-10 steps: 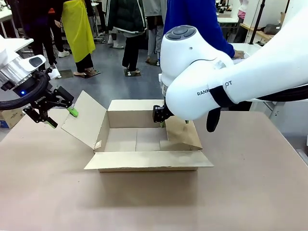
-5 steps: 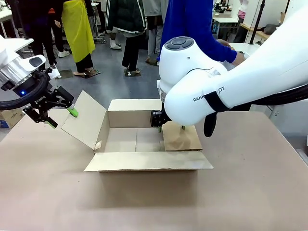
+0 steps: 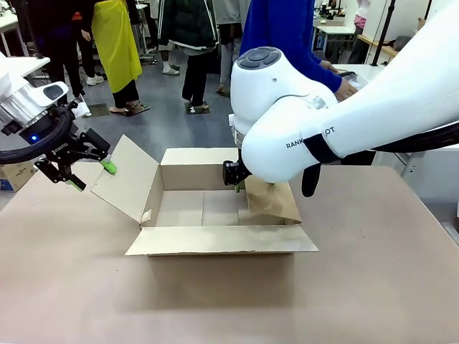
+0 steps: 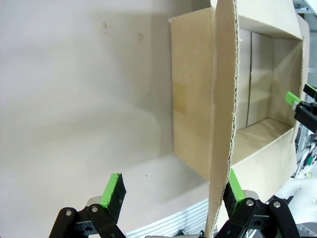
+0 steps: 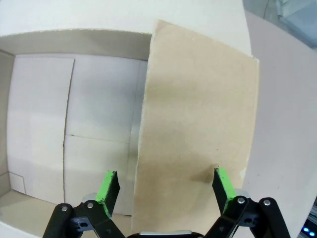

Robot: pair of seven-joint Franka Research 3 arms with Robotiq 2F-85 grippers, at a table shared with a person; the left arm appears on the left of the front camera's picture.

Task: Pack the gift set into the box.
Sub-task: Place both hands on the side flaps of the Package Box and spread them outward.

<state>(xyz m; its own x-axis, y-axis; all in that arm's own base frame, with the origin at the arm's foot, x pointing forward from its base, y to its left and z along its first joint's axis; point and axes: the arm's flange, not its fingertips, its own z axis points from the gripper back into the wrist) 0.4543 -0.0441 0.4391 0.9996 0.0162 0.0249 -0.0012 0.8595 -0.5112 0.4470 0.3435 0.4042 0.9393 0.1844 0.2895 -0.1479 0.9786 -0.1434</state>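
1. We look along the left gripper (image 4: pixel 173 191). Its two black fingers rise from the bottom edge of the frame, with the green pads (image 4: pixel 113 191) set wide apart.
2. The box (image 4: pixel 190 89), brown corrugated cardboard, sits in the upper right of the frame, and its inside is bare.
3. One flap (image 4: pixel 220 124) is seen edge-on, running from the top edge to the bottom. It passes between the fingers, just beside the pad at lower right; we cannot tell whether they touch.
4. The pale table (image 4: pixel 74 99) covers the left half.
5. At the right edge, a green-tipped finger of the right gripper (image 4: pixel 299 101) shows by the box's far side.
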